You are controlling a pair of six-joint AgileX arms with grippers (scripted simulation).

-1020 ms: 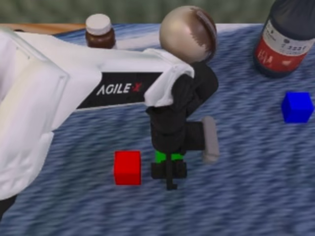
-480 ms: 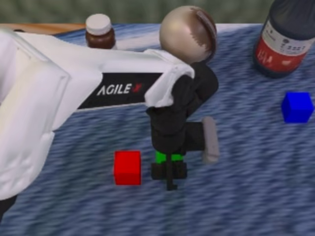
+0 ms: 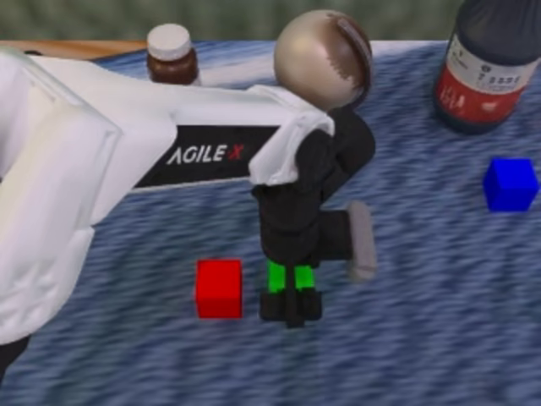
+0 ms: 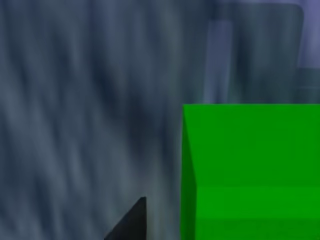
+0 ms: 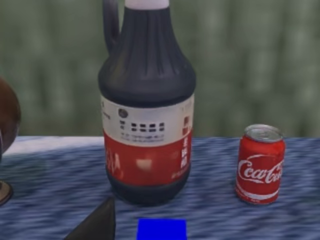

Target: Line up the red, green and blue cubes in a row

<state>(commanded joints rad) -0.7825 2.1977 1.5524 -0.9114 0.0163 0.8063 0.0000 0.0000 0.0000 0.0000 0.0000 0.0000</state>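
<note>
My left gripper [image 3: 290, 304] stands over the green cube [image 3: 290, 276], just right of the red cube [image 3: 219, 288] near the table's middle. More green shows between the black fingers than half a second ago, two bright strips where there was one thin band, and the fingers look parted a little rather than pressed on the cube; I take them as loosened, not gripping. The red cube and the blue cube [image 3: 510, 184] lie where they lay before. The right arm is out of the top view; its wrist view shows one dark fingertip [image 5: 97, 222], so I cannot tell how that gripper stands.

Counting: three cubes, one red, one green, one blue; two bottles; one can; one ball-like thing.

The cubes are plain, flat-faced and sharp-edged, matte in colour. In the left wrist view the green cube [image 4: 252, 170] fills the corner, resting on the cloth. The blue cube [image 5: 161, 229] sits well apart from the other two, at the table's right, just in front of the big dark bottle [image 3: 492, 63], which has a red and white label and a handle at its neck. A red cola can [image 5: 259, 163] stands beside that bottle. A small brown bottle [image 3: 172, 54] with a white cap stands at the far edge. The metallic round ball [image 3: 323, 57] is brushed and worn on one side. The table [image 3: 439, 321] is covered in mottled blue woven cloth.
</note>
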